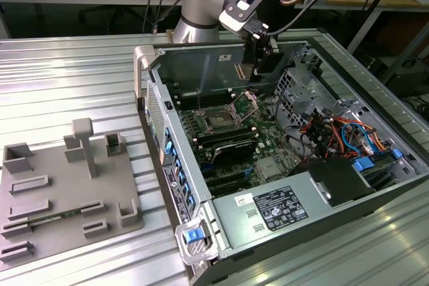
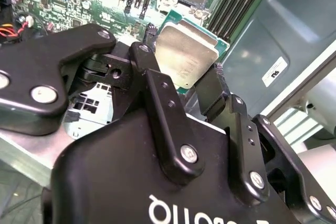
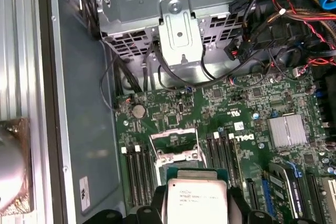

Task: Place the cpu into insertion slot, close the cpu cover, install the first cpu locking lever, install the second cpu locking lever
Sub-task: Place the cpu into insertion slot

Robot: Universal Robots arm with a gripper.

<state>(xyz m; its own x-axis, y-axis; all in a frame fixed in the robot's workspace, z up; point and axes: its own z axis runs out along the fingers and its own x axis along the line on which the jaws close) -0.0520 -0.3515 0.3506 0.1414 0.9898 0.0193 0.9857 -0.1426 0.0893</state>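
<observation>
Firmly, the fingers clamp the cpu by two opposite edges, holding it above the insertion slot, whose cpu cover stands raised inside the computer case.

Bright, even overhead light, white glare streaks on ribbed table, soft sheen on cpu, case interior dimmer, lightly shadowed.

- Silvery-tan square metal cpu is hanging tilted, near the slot.
- Dark-centred square insertion slot is lying uncovered.
- Thin silvery cpu cover is standing hinged open.
</observation>
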